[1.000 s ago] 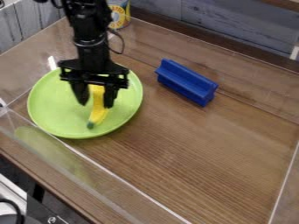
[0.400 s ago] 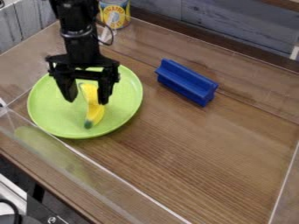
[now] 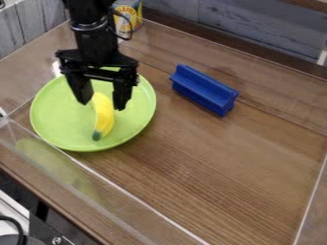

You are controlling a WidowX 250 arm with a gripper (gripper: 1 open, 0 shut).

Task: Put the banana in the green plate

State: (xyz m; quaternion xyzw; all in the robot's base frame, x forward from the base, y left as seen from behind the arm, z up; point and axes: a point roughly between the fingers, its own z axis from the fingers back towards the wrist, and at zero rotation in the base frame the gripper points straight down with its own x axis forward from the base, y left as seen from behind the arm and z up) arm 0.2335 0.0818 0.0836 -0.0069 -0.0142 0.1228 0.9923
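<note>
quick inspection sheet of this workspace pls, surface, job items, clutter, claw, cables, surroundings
surface: brown wooden table, with clear panels standing along its left and front edges.
job's things: banana lies flat inside the green plate, dark tip toward the plate's near rim; the plate sits at the table's left.
clutter: blue block right of the plate, apart from it; a yellow container behind the arm, partly hidden.
claw: claw open, pointing down above the banana, fingers either side of it, gripping nothing.
cables: dark cables at the lower left corner, below the table edge.
surroundings: grey plank wall behind the table.
</note>
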